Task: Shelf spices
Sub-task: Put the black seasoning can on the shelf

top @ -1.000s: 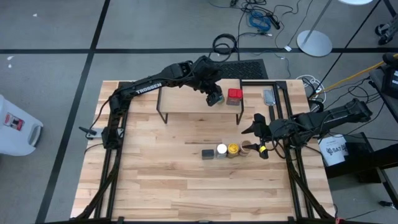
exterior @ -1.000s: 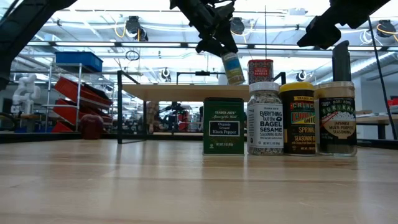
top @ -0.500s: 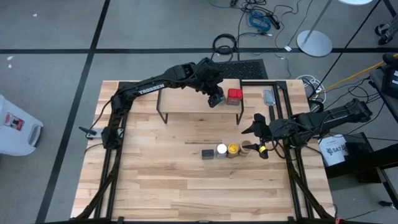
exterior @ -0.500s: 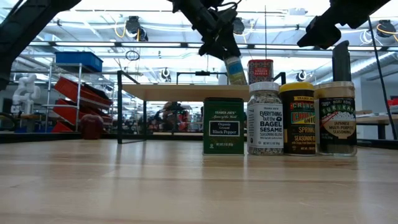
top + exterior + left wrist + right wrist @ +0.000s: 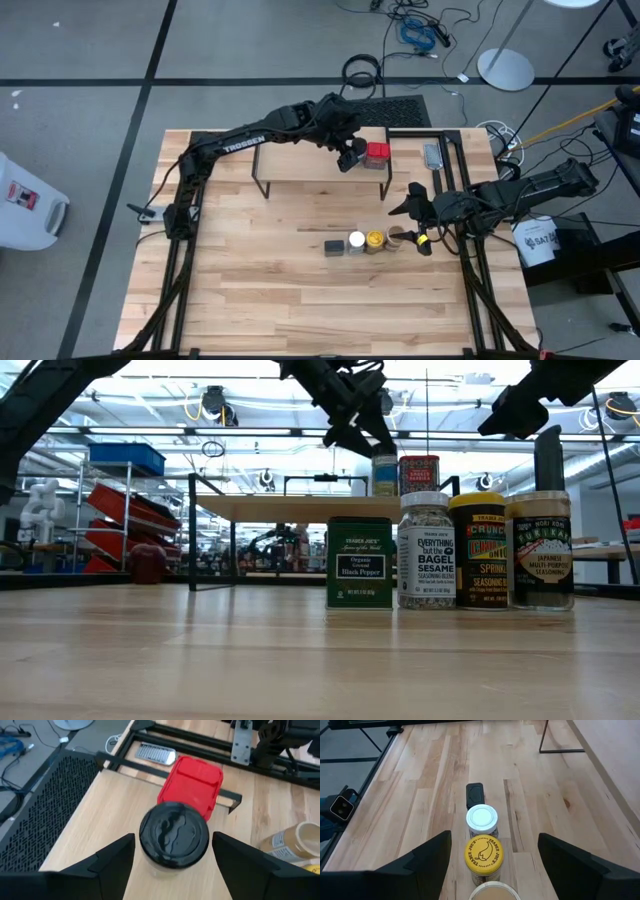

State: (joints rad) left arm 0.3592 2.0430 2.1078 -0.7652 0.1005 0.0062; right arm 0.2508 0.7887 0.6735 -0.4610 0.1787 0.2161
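Step in hand: placing second spice on shelf [image 5: 300,163].

Left gripper [image 5: 347,155] over shelf's right end. Dark-lidded jar [image 5: 173,836] stands upright between spread fingers [image 5: 107,860], just beside red tin [image 5: 192,783]; jaws look parted wide, likely just off jar. Low view shows jar [image 5: 384,474] seated on plank next to tin.

Right gripper [image 5: 418,214] waits open, empty, near row of four spices [image 5: 365,242] on table.

Next, by judgement: left arm lifts clear without nudging jar; then one from row gets picked.
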